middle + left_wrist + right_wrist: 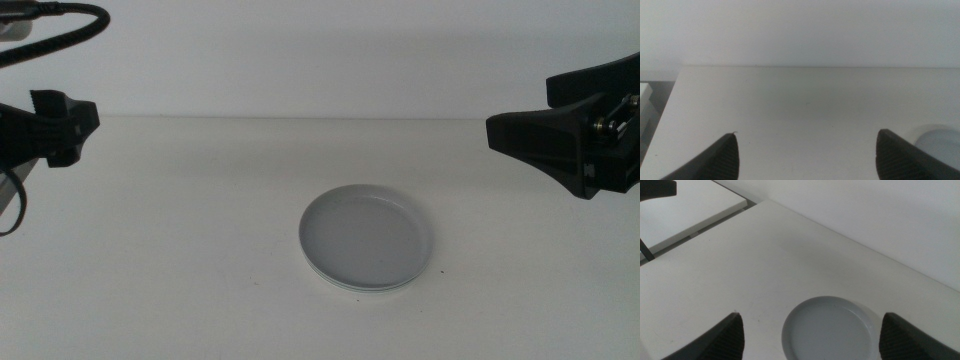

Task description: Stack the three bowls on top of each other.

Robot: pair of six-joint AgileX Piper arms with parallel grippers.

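A light grey bowl point(367, 238) lies in the middle of the white table, on top of a stack. Thin pale rims of lower bowls point(352, 287) show under its front edge; I cannot tell their colours. My left gripper point(70, 125) hangs open and empty above the table's left side, well clear of the stack. My right gripper point(515, 135) hangs open and empty above the right side. The right wrist view shows the grey bowl point(830, 330) between and below the open jaws of the right gripper point(810, 315). The left wrist view shows the left gripper point(807, 132) open and a sliver of the bowl point(940, 142).
The table's far edge point(300, 117) meets a plain white wall. In the right wrist view a lower white surface point(690, 215) lies beyond the table's side edge. A white object point(644, 102) stands off the table's side in the left wrist view.
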